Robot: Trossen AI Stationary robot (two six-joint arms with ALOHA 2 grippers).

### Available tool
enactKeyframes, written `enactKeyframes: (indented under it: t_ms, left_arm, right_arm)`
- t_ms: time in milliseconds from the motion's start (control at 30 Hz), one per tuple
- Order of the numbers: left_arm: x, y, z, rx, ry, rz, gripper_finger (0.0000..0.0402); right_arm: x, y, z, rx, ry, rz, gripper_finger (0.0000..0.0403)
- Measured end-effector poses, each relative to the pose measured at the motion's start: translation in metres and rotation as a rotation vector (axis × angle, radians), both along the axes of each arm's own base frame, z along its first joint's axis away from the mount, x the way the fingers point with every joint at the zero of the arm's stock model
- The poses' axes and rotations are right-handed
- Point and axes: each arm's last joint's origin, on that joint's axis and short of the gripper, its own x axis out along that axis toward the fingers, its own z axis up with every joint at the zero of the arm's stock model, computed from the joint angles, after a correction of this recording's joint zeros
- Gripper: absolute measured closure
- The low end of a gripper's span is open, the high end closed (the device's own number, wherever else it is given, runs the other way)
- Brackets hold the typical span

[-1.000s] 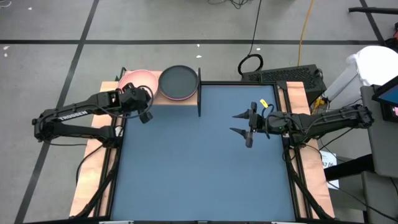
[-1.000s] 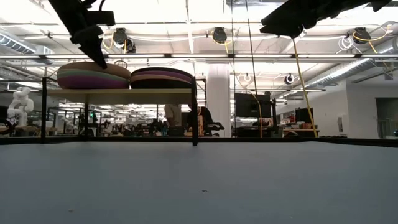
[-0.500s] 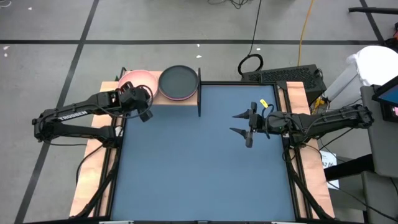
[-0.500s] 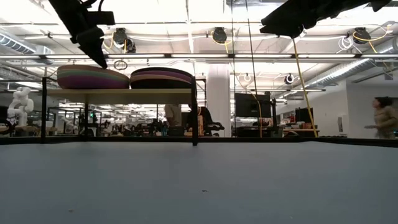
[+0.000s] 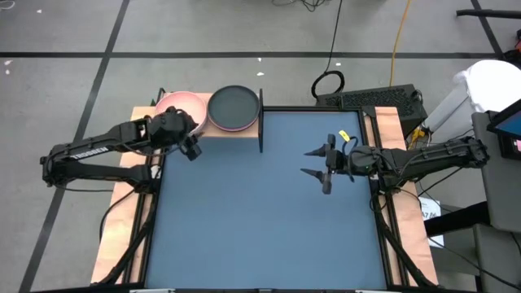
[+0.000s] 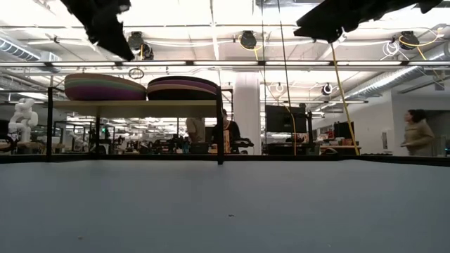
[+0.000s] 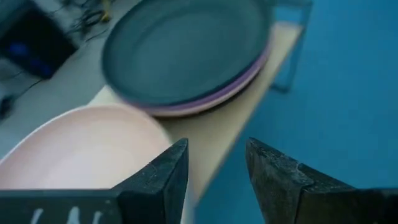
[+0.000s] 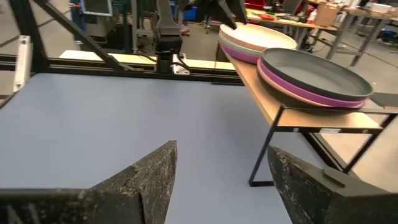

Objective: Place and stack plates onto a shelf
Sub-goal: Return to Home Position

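While the plates (image 5: 234, 106) sit stacked on the shelf (image 5: 244, 132) at eleven o'clock, left gripper (image 5: 190, 150) hangs beside its front edge, fingers apart; right gripper (image 5: 308, 161), spread, over open tabletop (image 5: 260, 220) at three o'clock.

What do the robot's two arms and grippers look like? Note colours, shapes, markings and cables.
Both arms are black, built of slim jointed links. The left arm carries white lettering along one link. The right arm has a yellow tag by its wrist. The left gripper and right gripper each have two dark, wedge-shaped fingers with a rough, grainy surface.
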Motion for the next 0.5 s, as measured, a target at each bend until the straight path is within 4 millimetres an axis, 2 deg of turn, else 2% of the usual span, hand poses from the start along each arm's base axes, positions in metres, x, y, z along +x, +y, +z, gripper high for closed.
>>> enactKeyframes:
  t_ms: [133, 300, 500]
  left_arm:
    - [-0.006, -0.012, 0.009, -0.043, -0.108, -0.071, 0.0245]
    - [-0.012, -0.03, 0.016, -0.069, -0.18, -0.167, 0.0289]
    - [-0.008, -0.05, 0.023, -0.073, -0.265, -0.308, 0.0333]
  right_arm:
    - [0.0, 0.001, 0.0, -0.002, 0.002, 0.02, 0.0184]
    - [0.0, 0.001, 0.0, -0.009, 0.002, 0.022, 0.0216]
    - [0.001, 0.001, 0.002, -0.018, -0.02, 0.024, 0.0268]
